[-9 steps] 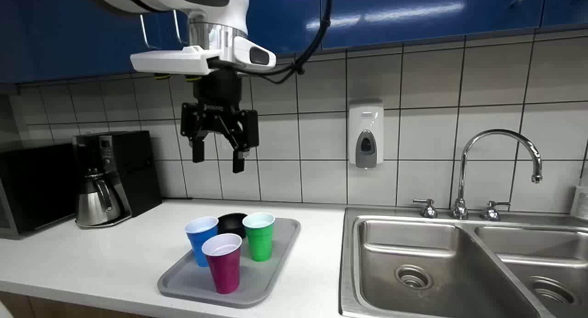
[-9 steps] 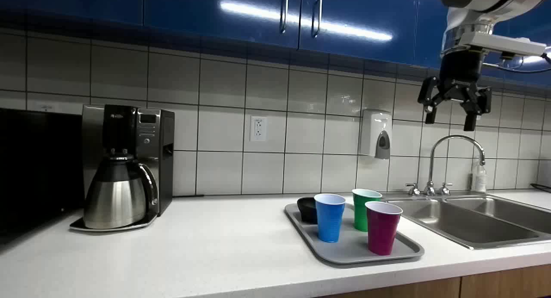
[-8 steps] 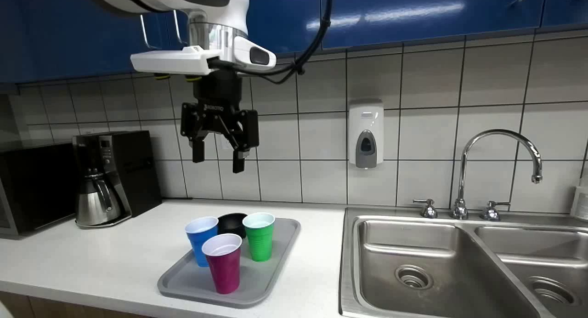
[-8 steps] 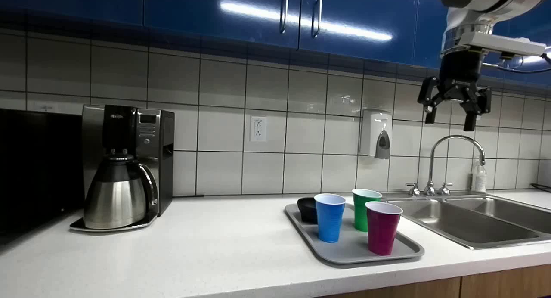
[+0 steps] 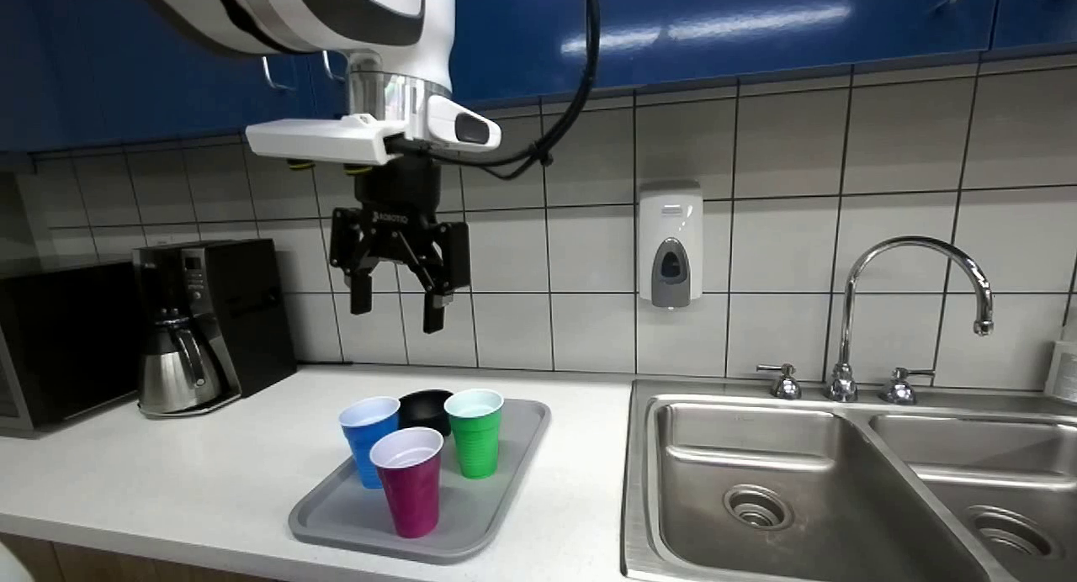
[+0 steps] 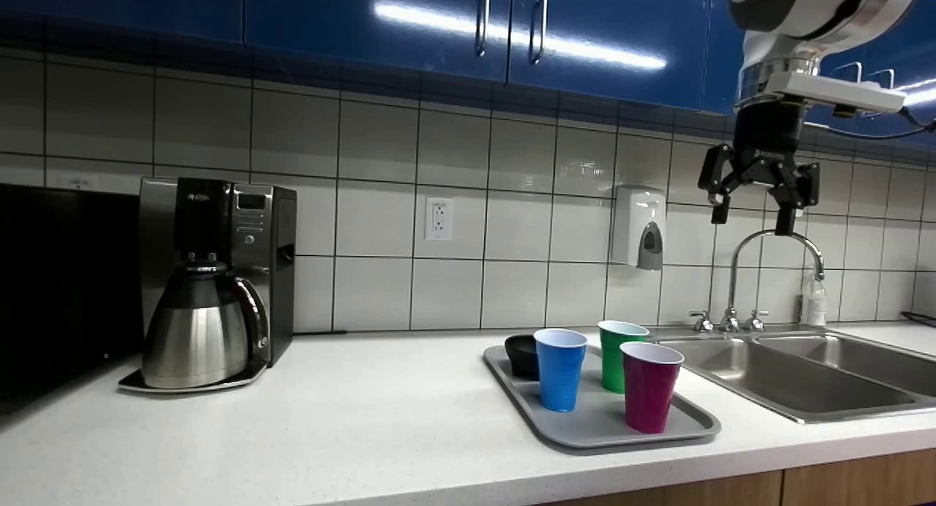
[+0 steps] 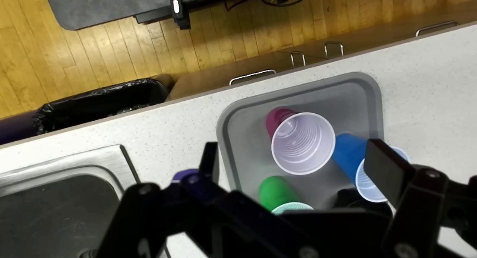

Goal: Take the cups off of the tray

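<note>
Three upright cups stand on the grey tray (image 5: 471,519): a magenta-pink cup (image 5: 412,494) at its front edge, a blue cup (image 5: 366,447) and a green cup (image 5: 477,441). All three also show in an exterior view: pink (image 6: 651,393), blue (image 6: 560,374), green (image 6: 614,356). My gripper (image 5: 397,306) is open and empty, pointing down well above the cups. In the wrist view the pink cup (image 7: 303,144) lies between the spread fingers. There one finger partly covers the blue cup (image 7: 346,150), and the gripper body hides part of the green cup (image 7: 277,194).
A black bowl (image 5: 423,411) sits on the tray behind the cups. A steel sink (image 5: 749,447) with a faucet (image 5: 917,241) stands to one side of the tray, a coffee maker (image 5: 214,313) to the other. Blue cabinets (image 5: 715,27) hang above; a soap dispenser (image 5: 671,244) is on the wall.
My gripper has come down a little, shifting slightly left in an exterior view, and stays open. The cups, bowl and tray have not moved.
</note>
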Robot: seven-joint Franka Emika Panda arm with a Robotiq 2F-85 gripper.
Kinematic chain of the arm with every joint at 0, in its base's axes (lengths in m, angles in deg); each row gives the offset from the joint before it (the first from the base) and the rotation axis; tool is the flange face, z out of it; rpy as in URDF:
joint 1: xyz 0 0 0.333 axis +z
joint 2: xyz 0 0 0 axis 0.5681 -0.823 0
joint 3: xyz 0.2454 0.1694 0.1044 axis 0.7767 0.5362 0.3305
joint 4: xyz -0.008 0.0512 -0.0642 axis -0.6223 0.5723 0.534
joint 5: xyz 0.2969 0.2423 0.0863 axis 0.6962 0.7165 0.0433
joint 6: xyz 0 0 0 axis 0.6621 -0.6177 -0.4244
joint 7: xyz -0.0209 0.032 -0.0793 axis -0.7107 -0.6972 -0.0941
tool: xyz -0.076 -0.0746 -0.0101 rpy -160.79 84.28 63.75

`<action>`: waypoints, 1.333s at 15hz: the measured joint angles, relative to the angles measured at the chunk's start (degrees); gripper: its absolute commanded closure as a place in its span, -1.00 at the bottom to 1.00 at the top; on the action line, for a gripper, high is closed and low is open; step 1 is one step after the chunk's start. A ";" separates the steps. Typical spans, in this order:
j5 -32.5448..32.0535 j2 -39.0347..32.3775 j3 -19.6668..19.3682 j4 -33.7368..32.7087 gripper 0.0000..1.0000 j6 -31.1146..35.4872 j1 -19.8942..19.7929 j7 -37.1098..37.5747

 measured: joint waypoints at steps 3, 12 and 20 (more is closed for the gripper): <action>0.55 -2.75 0.01 0.24 -1.00 1.85 0.79 -1.16; 2.52 -10.20 0.82 -0.01 -1.00 6.94 3.74 -5.78; 2.62 -16.55 3.32 -2.17 -1.00 10.52 5.68 -6.89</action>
